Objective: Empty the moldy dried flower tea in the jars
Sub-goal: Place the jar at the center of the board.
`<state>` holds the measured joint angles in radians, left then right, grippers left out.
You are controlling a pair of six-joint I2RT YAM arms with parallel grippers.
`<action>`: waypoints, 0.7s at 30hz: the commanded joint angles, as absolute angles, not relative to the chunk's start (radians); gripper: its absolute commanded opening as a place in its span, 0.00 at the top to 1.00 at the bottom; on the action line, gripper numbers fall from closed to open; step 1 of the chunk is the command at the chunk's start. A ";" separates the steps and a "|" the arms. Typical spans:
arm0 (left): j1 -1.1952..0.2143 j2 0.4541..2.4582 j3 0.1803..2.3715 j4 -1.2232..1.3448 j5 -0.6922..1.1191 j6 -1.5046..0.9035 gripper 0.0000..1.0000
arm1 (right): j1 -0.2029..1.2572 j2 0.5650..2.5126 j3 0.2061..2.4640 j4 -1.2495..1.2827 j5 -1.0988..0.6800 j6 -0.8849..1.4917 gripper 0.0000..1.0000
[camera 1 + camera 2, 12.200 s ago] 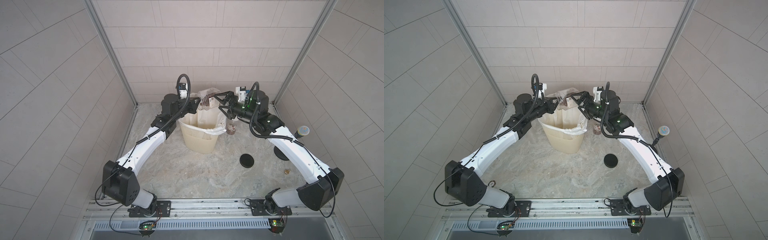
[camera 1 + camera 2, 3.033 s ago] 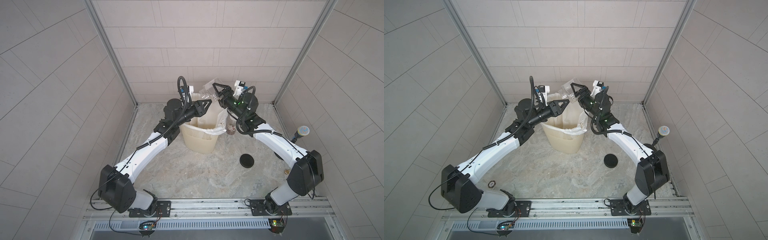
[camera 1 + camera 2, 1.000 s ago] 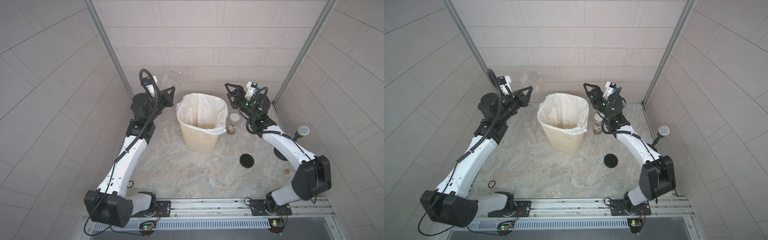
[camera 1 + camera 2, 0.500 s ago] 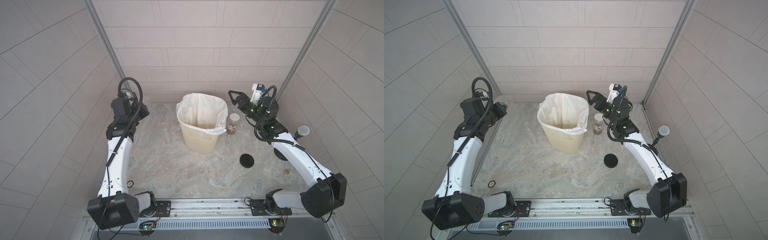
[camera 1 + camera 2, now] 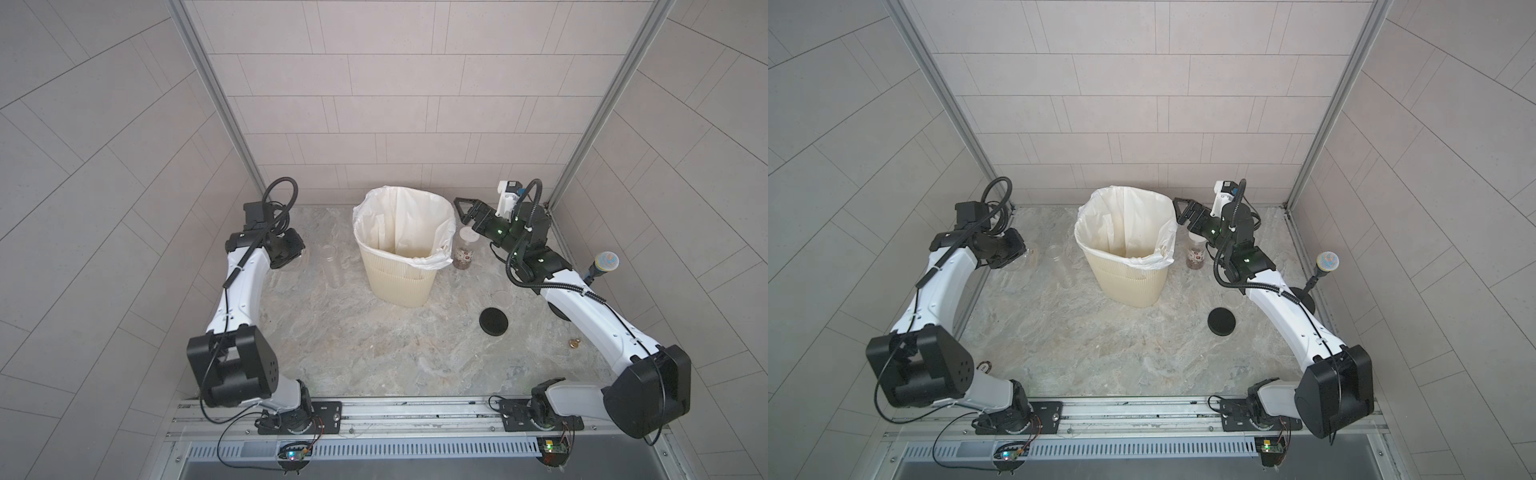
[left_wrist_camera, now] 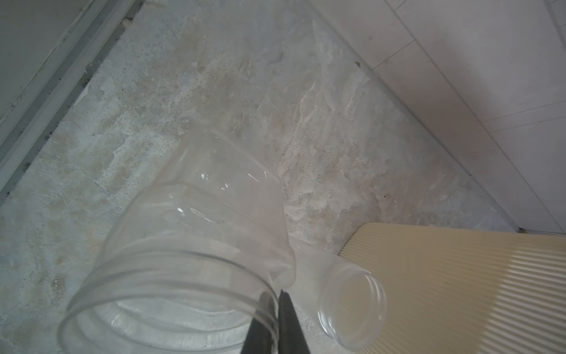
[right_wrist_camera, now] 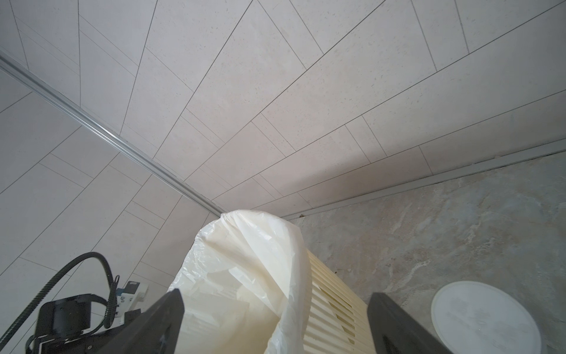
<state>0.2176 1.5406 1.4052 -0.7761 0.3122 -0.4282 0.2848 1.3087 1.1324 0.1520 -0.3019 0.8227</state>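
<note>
Left claw (image 6: 275, 312): pinched tight on the rim of a wide clear threaded jar (image 6: 199, 245). Jar is tilted, looks empty, low over the far-left of the marbled counter (image 5: 374, 353). Tall slim clear jar (image 5: 331, 254) stands upright just beside it, toward the cream ribbed bin with white liner (image 5: 399, 278).

Right claw (image 5: 464, 211): jaws spread wide, holding nothing, above a small white-lidded clear jar (image 5: 464, 249) standing close by the bin's right side. Brown dried flower tea (image 5: 462, 261) sits inside that jar.

Round black lid (image 5: 493, 321) lies flat on the counter, apart.

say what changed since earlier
The left gripper, shut on the rim of the wide clear jar, swung it from over the bin out to the left, beside the tall slim jar. The right gripper, open, drew back from the bin. Bin, white-lidded jar and black lid stayed put.
</note>
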 commanded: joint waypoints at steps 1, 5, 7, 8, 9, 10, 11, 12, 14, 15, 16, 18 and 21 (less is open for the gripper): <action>0.220 1.635 1.519 -0.899 0.285 -0.413 1.00 | 0.279 1.276 1.120 0.153 -0.282 0.786 0.02; 0.221 1.725 1.580 -0.914 0.293 -0.412 1.00 | 0.275 1.270 1.103 0.156 -0.277 0.782 0.02; 0.220 1.744 1.589 -0.887 0.286 -0.420 1.00 | 0.275 1.270 1.095 0.159 -0.279 0.785 0.02; 0.221 1.760 1.602 -0.887 0.282 -0.421 1.00 | 0.273 1.270 1.093 0.159 -0.279 0.785 0.02; 0.220 1.777 1.617 -0.892 0.277 -0.421 1.00 | 0.273 1.270 1.091 0.159 -0.279 0.785 0.02; 0.220 1.798 1.637 -0.903 0.267 -0.418 1.00 | 0.273 1.272 1.090 0.160 -0.278 0.785 0.02; 0.220 1.818 1.655 -0.909 0.259 -0.418 1.00 | 0.273 1.273 1.089 0.158 -0.278 0.785 0.02; 0.221 1.831 1.667 -0.908 0.250 -0.420 1.00 | 0.273 1.272 1.088 0.158 -0.280 0.785 0.02; 0.221 1.855 1.688 -0.898 0.231 -0.431 1.00 | 0.272 1.272 1.088 0.156 -0.279 0.784 0.02; 0.221 1.871 1.700 -0.895 0.221 -0.437 1.00 | 0.272 1.270 1.086 0.154 -0.280 0.782 0.02; 0.220 1.885 1.716 -0.893 0.215 -0.439 1.00 | 0.272 1.269 1.086 0.149 -0.277 0.779 0.02; 0.220 1.921 1.746 -0.900 0.220 -0.439 1.00 | 0.271 1.263 1.086 0.141 -0.271 0.770 0.02; 0.220 1.987 1.799 -0.938 0.237 -0.431 1.00 | 0.267 1.255 1.086 0.133 -0.265 0.765 0.02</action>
<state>0.2176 1.9480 1.7523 -0.8925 0.2455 -0.4305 0.2737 1.2938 1.0878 0.1436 -0.2810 0.7841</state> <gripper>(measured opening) 0.070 0.980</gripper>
